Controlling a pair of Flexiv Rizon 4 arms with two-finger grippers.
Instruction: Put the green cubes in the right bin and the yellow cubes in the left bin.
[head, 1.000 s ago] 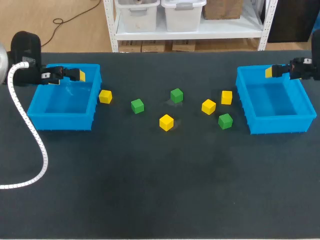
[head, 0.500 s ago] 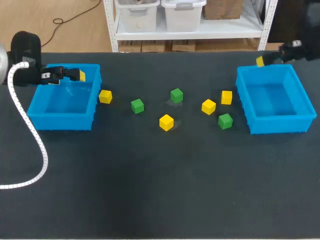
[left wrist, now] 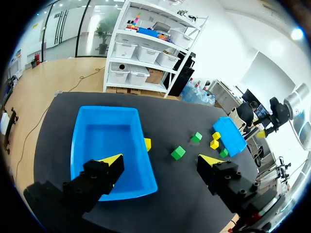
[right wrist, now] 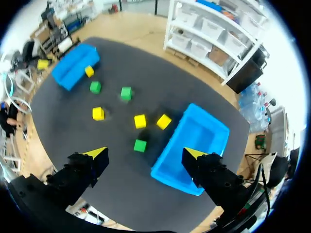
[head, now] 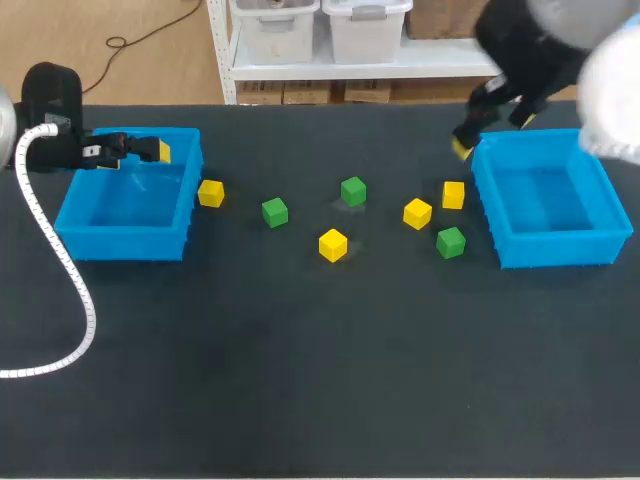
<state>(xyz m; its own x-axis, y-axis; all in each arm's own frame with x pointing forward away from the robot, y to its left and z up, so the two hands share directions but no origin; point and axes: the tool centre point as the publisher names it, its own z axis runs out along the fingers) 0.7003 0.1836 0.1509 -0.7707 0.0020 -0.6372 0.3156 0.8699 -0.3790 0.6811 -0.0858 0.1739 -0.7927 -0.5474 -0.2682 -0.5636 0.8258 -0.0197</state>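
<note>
Three green cubes (head: 275,211) (head: 353,190) (head: 451,242) and several yellow cubes (head: 333,244) (head: 417,213) lie loose on the dark table between two blue bins. One yellow cube (head: 210,193) sits just beside the left bin (head: 122,240); another (head: 453,194) lies near the right bin (head: 553,250). Both bins look empty. My left gripper (head: 150,150) hangs open by the left bin, as the left wrist view shows (left wrist: 161,162). My right gripper (head: 493,133) is raised high beside the right bin's far left corner, open and holding nothing (right wrist: 146,154).
A white ribbed cable (head: 60,260) from my left arm trails over the table's left side. In the right wrist view the whole table lies far below, with the right bin (right wrist: 194,145) under the gripper and the left bin (right wrist: 75,65) beyond the cubes.
My right arm has lifted off the right bin's far edge and swung up and leftwards, looming large now. The left arm and all cubes have stayed put.
</note>
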